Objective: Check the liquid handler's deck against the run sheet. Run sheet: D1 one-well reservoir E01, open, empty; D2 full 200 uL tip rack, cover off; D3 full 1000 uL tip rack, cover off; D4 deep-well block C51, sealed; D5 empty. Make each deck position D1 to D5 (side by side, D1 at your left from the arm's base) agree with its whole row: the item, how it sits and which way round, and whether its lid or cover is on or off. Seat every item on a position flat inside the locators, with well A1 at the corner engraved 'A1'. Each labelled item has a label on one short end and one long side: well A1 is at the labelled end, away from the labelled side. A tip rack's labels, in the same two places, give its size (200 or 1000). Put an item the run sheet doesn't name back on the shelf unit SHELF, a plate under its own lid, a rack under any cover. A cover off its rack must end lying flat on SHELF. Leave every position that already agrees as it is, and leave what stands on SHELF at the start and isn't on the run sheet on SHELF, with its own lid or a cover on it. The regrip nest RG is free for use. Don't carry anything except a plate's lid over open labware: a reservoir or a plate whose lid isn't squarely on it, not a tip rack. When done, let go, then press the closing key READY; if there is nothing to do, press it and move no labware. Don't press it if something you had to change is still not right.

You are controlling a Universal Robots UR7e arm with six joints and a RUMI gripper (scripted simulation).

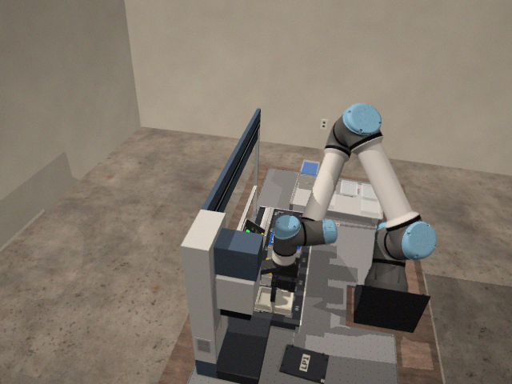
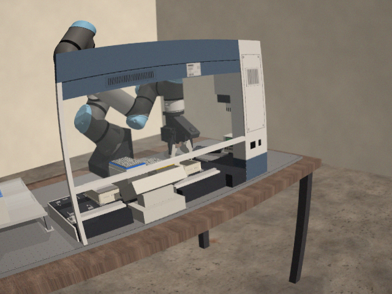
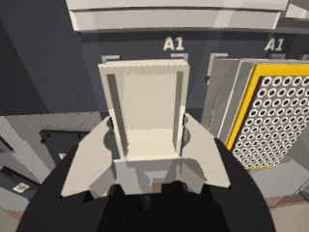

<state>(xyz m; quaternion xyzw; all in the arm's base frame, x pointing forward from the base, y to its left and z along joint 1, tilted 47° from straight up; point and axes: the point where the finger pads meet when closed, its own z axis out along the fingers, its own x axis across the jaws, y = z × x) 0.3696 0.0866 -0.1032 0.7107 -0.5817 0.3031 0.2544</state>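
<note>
Dark deck plate (image 3: pixel 92 45) lay below, engraved 'A1'. Pale two-jaw gripper (image 3: pixel 147 145) pinched a cream open rectangular reservoir (image 3: pixel 147 103) (yellow-rimmed tip rack (image 3: pixel 275 116) just right).

Cream-white reservoir (image 3: pixel 149 108), pale all over, clamped between off-white pincer (image 3: pixel 145 161) fingers on a black body. At three o'clock, yellow-framed tip rack (image 3: pixel 277 113), grey with rows of white-ringed dark holes. White "A1" lettering (image 3: pixel 173 43) on dark grey deck (image 3: pixel 53 72) at twelve. Blue-trimmed rack (image 2: pixel 125 163) beyond. Navy-and-white handler hood (image 2: pixel 145 61). Brown wood-grain bench (image 2: pixel 196 218), black legs.
</note>
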